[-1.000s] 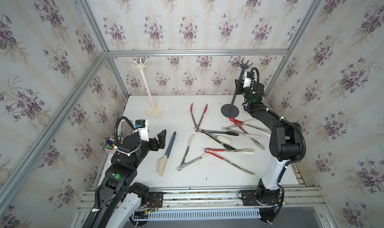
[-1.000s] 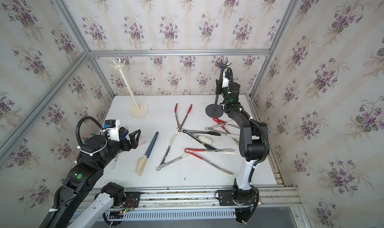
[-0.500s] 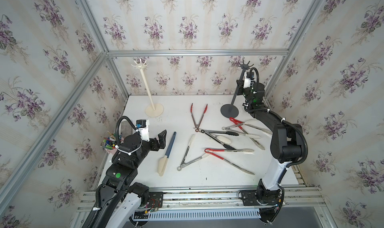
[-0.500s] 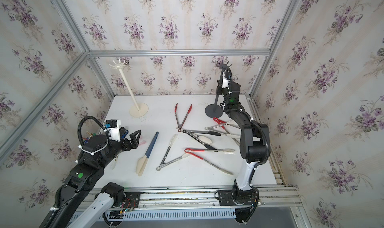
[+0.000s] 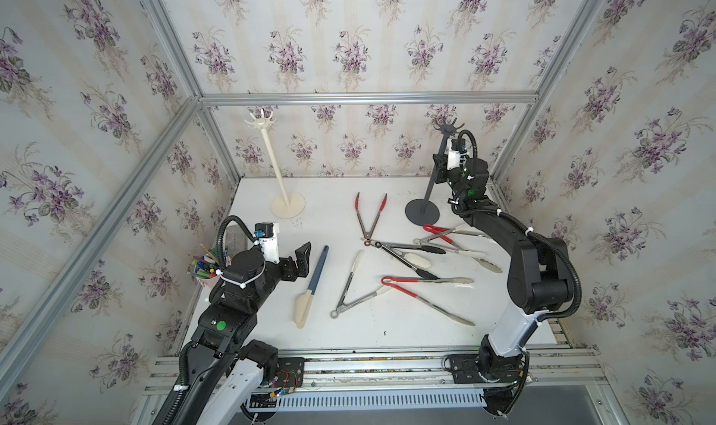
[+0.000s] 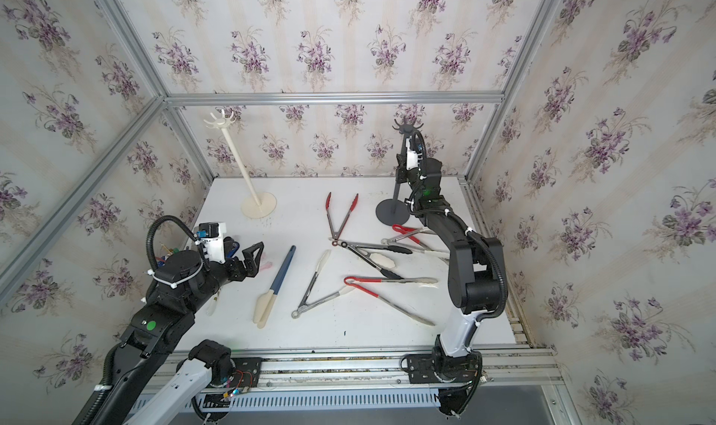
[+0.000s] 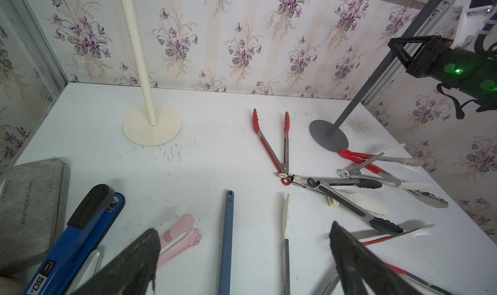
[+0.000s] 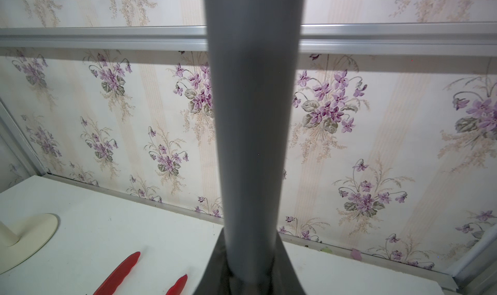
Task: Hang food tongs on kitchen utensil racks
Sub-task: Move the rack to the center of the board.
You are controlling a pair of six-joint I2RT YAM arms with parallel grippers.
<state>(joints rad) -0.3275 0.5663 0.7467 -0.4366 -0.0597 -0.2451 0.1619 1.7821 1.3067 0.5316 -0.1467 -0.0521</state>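
Dark grey is where the action is: the right claw (image 5: 439, 167) has its jaws drawn narrow around the pole of the dark grey rack (image 5: 428, 194), pinching it partway up. The crown of hooks sits above the claw and the disc base lies flat on the surface (image 5: 333, 210) below it. In the right wrist view the pole fills the middle and a fingertip peeks out on either side, so I read that as a real grip. No tongs hang on anything yet, and the cream rack (image 5: 276, 167) stands well off across the surface from this claw, bare too. This looks like a move to shift or steady the rack. Doing it well means keeping the pole plumb, sliding the base rather than hoisting it, and going slowly, since a thin tall pole will want to swing. Watch the heap of tongs (image 5: 407, 247) just beside the base, under the claw: nudge them and they could tangle. The left claw (image 5: 302, 258) hangs wide open and empty, with the blue-handled tongs (image 5: 317, 272) just ahead of it and the red-tipped tongs (image 7: 270, 145) farther out.
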